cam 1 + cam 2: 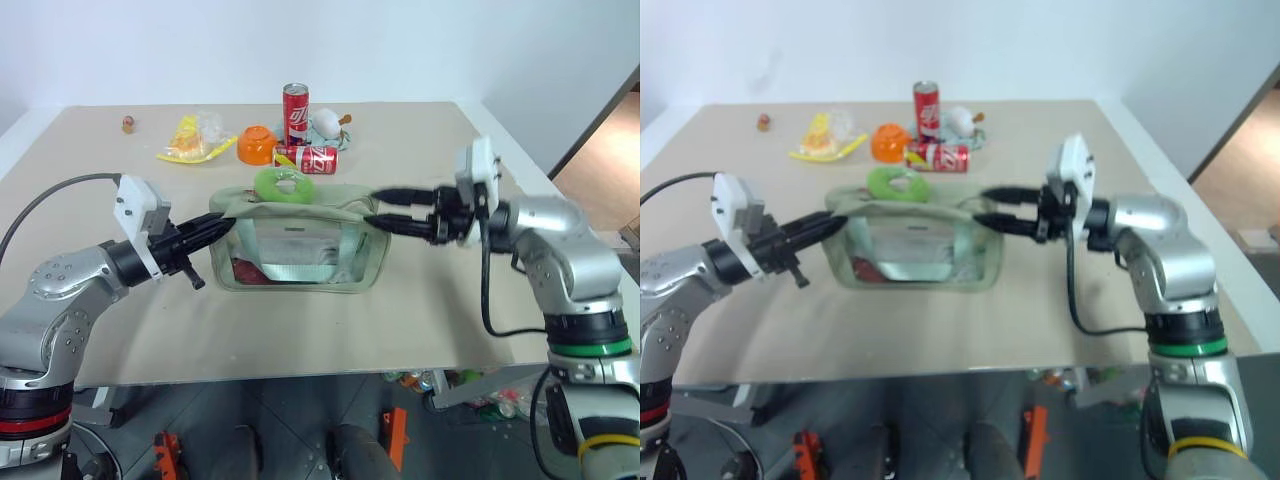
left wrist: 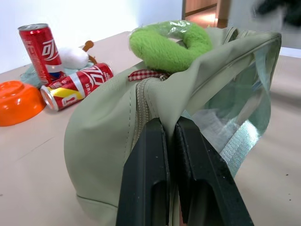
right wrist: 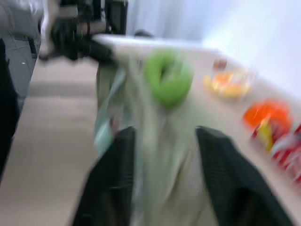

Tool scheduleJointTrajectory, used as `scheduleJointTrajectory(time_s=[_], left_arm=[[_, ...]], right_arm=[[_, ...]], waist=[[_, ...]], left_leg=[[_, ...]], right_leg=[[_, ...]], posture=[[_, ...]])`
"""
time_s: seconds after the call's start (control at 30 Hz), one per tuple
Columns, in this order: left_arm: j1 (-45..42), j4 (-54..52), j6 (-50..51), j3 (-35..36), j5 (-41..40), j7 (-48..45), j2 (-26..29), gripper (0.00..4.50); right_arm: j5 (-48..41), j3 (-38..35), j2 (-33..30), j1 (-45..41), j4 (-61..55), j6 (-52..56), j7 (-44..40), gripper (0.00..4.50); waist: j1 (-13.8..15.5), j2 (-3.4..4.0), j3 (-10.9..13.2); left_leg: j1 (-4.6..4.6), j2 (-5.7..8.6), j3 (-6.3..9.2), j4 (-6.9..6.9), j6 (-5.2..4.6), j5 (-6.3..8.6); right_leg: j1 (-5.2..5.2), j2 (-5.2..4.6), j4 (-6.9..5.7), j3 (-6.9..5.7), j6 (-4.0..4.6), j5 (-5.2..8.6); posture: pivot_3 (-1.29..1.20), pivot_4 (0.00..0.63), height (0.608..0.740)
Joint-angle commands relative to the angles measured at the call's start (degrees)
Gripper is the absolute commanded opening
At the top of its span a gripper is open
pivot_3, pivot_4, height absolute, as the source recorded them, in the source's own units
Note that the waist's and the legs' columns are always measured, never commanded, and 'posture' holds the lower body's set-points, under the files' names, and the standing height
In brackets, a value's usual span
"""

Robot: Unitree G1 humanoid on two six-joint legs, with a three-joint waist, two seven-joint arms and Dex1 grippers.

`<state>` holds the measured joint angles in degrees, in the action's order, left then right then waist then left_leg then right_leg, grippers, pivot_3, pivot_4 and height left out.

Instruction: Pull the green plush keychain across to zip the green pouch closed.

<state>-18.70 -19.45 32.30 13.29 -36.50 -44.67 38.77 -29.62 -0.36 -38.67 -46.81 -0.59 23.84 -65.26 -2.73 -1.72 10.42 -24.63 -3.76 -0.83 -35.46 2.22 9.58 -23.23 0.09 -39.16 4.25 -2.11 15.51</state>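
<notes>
Two tools meet the green pouch [image 1: 298, 250] from opposite ends in the head views. The left tool [image 1: 222, 227] has its fingers pressed together, pinching the pouch's left end; the left wrist view shows what the head views cannot, the two black fingers [image 2: 146, 188] squeezed on the fabric just below the end of the zip line. The right tool [image 1: 372, 207] stands with its fingers spread at the pouch's right end, and its own wrist view shows the pouch lying between them.

The green plush keychain [image 1: 285, 186] rests on top of the pouch, left of its middle, nearer the left tool and well apart from the right one.

The pouch sits near the middle of a beige worktop [image 1: 450, 300]. Behind it lie an orange bowl [image 1: 258, 145], a standing red can [image 1: 295, 115], a tipped red can [image 1: 310, 158] and a yellow wrapper [image 1: 188, 140], before a pale wall.
</notes>
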Motion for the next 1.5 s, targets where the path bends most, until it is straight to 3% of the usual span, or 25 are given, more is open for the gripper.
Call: scheduleJointTrajectory(time_s=[0.03, 0.13, 0.37, 0.6, 0.7, 1.0, 1.07, 1.23, 1.5], left_arm=[[0.2, -1.0, -0.4, -0.4, 0.1, -0.4, 0.4, 0.0], [0.4, -1.4, -0.3, -0.8, 0.1, -0.1, 0.2, 0.0], [0.8, -2.5, 0.0, -1.3, -0.1, 0.7, -0.3, 0.0], [1.6, -3.1, -0.4, -1.7, 0.3, 1.2, -0.2, 0.0], [1.5, -2.9, -0.7, -1.8, 0.3, 1.4, -0.2, 0.0], [1.2, -1.7, -1.3, -1.9, 0.8, 1.3, 0.1, 0.0], [0.9, -1.2, -1.6, -2.0, 1.2, 1.2, 0.3, 0.0], [0.3, -0.1, -2.0, -1.9, 1.6, 1.2, 0.3, 0.0], [0.4, 1.4, -1.5, -0.6, 2.3, 4.2, 0.0, 0.0]], right_arm=[[0.7, 1.0, 2.2, -9.0, 3.7, 2.3, 1.4, 3.48], [2.9, 3.2, 5.4, -14.4, 8.1, 3.1, 2.9, 4.46], [9.4, 9.4, 12.5, -19.0, 19.3, -1.0, 1.1, 4.46], [11.3, 10.6, 15.4, -19.6, 26.0, 0.0, -0.8, 4.46], [11.4, 10.0, 16.1, -19.9, 27.4, 0.0, -1.1, 3.7], [9.9, 8.4, 15.7, -19.7, 25.1, 1.3, -3.7, 0.52], [9.9, 8.3, 15.4, -19.5, 24.6, 1.4, -3.9, 0.06], [8.9, 7.4, 14.6, -18.7, 22.0, 0.7, -4.5, 0.06], [5.7, -0.3, 10.0, -16.7, 14.3, -2.3, -3.0, 0.06]], waist=[[0.0, 0.0, 0.0], [0.0, -0.02, 0.0], [0.2, -0.02, 0.0], [0.2, -0.02, 0.0], [0.1, -0.02, 0.0], [0.1, -0.01, 0.0], [0.1, -0.01, 0.0], [0.1, -0.01, 0.0], [0.2, -0.01, 0.0]], left_leg=[[0.0, 0.0, 0.0, 0.0, -0.01, -0.01], [-0.01, 0.0, -0.04, 0.0, -0.01, -0.01], [-0.08, 0.02, -0.01, 0.04, -0.01, 0.0], [-0.1, 0.05, -0.03, 0.05, -0.01, 0.0], [-0.08, 0.04, -0.01, 0.06, -0.01, 0.0], [-0.09, 0.04, -0.01, 0.06, -0.01, 0.0], [-0.09, 0.04, -0.01, 0.06, -0.01, 0.0], [-0.09, 0.04, -0.01, 0.05, -0.01, 0.0], [-0.11, 0.05, 0.0, 0.07, -0.01, 0.0]], right_leg=[[0.01, 0.0, 0.0, -0.01, 0.0, 0.0], [0.0, -0.02, 0.0, 0.02, 0.1, -0.06], [-0.03, -0.06, 0.01, -0.03, 0.29, -0.12], [-0.05, -0.11, 0.02, -0.03, 0.28, -0.12], [-0.04, -0.08, 0.01, -0.04, 0.31, -0.13], [-0.05, -0.08, 0.01, -0.04, 0.31, -0.13], [-0.05, -0.08, 0.01, -0.04, 0.31, -0.13], [-0.05, -0.08, 0.01, -0.04, 0.31, -0.13], [-0.05, -0.11, 0.02, -0.06, 0.28, -0.11]], posture=[[0.0, 0.15, 0.74], [0.0, 0.15, 0.74], [0.0, 0.15, 0.74], [0.0, 0.15, 0.74], [0.0, 0.15, 0.74], [0.0, 0.15, 0.74], [0.0, 0.15, 0.74], [0.0, 0.15, 0.74], [0.0, 0.15, 0.74]])
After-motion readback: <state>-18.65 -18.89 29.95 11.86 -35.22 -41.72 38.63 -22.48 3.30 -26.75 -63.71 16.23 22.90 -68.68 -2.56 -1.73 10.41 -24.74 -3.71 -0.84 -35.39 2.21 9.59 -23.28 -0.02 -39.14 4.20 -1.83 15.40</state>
